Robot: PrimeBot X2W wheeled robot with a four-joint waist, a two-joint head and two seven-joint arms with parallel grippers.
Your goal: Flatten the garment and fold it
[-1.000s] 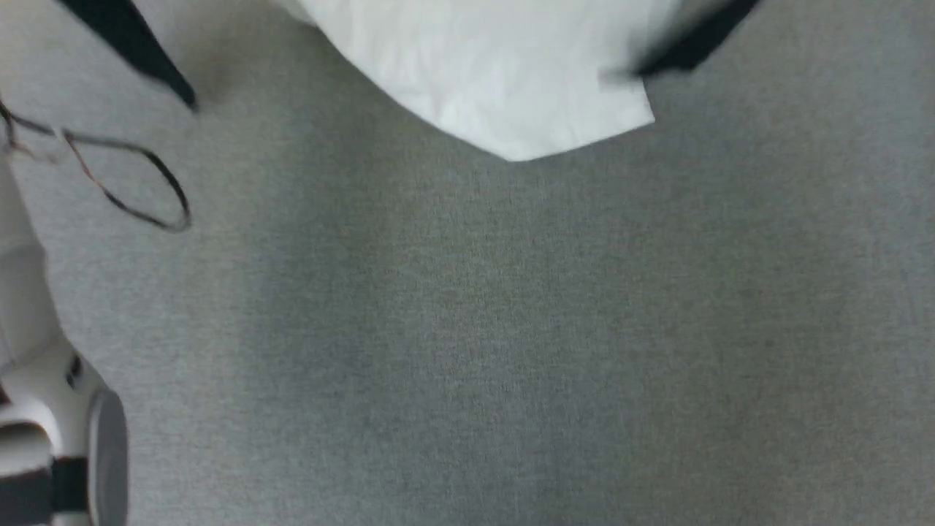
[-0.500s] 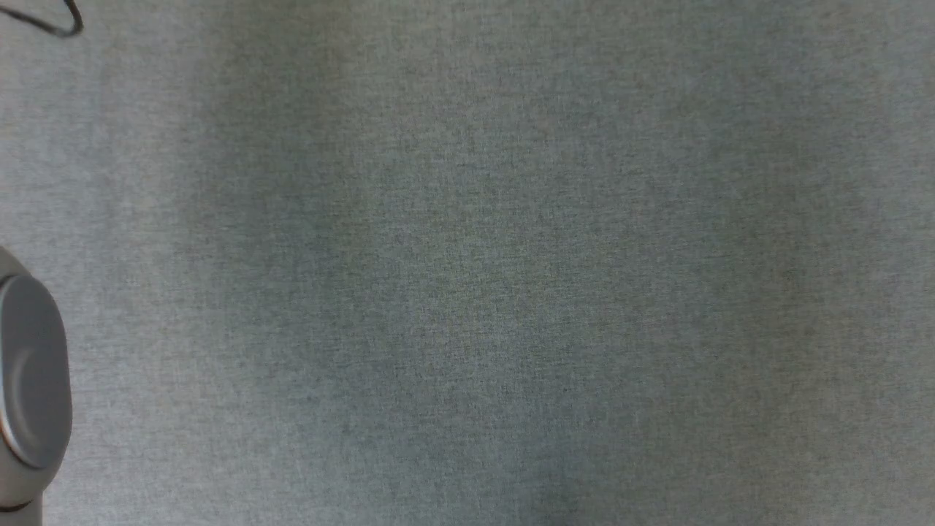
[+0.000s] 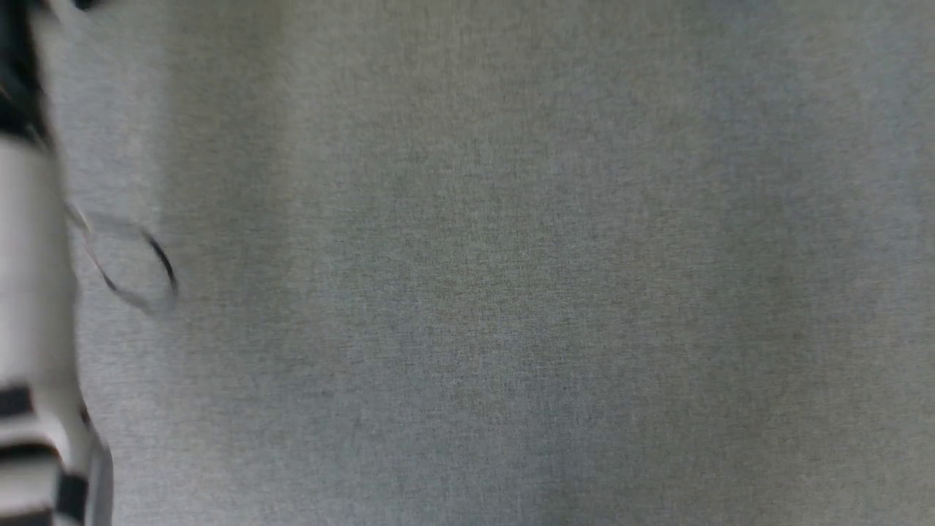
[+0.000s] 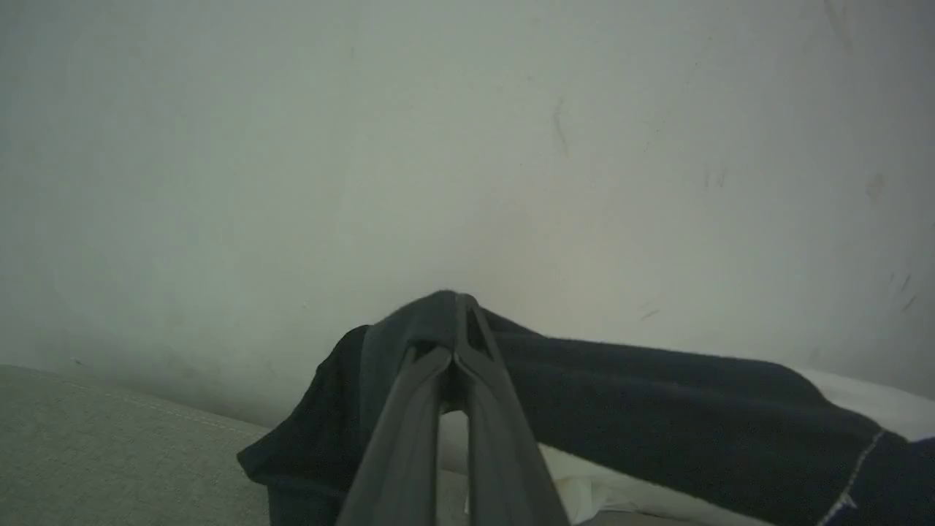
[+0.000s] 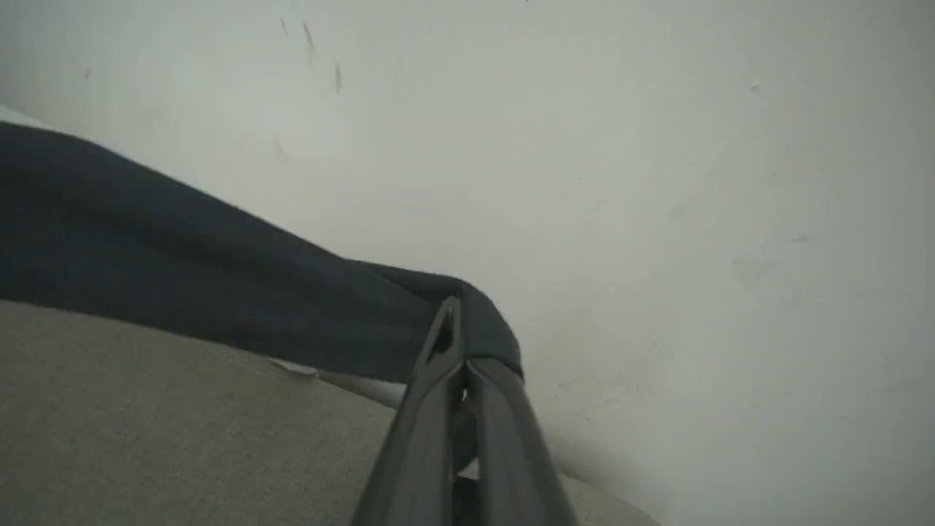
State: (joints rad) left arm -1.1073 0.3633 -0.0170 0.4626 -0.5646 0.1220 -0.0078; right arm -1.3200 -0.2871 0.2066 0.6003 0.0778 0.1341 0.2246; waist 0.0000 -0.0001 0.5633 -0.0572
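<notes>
In the left wrist view my left gripper (image 4: 456, 347) is shut on a fold of the garment's black sleeve (image 4: 657, 409), which drapes over the fingertips and runs off to the right. A strip of the white body (image 4: 869, 398) shows behind it. My right gripper (image 5: 454, 332), in the right wrist view, is likewise shut on black sleeve fabric (image 5: 182, 270) that stretches away to the left, held above the grey surface (image 5: 146, 438). A sliver of white cloth (image 5: 365, 389) peeks out under that sleeve.
The head view looks down on a grey woven surface (image 3: 511, 292). A blurred pale forearm (image 3: 29, 292) with a thin dark cable loop (image 3: 139, 270) runs along its left edge. A pale scuffed wall (image 4: 467, 146) stands behind both grippers.
The head view has shifted: the white hem and black sleeves seen at its top a second ago are out of the picture. The pale forearm and cable loop are back at its left, blurred.
</notes>
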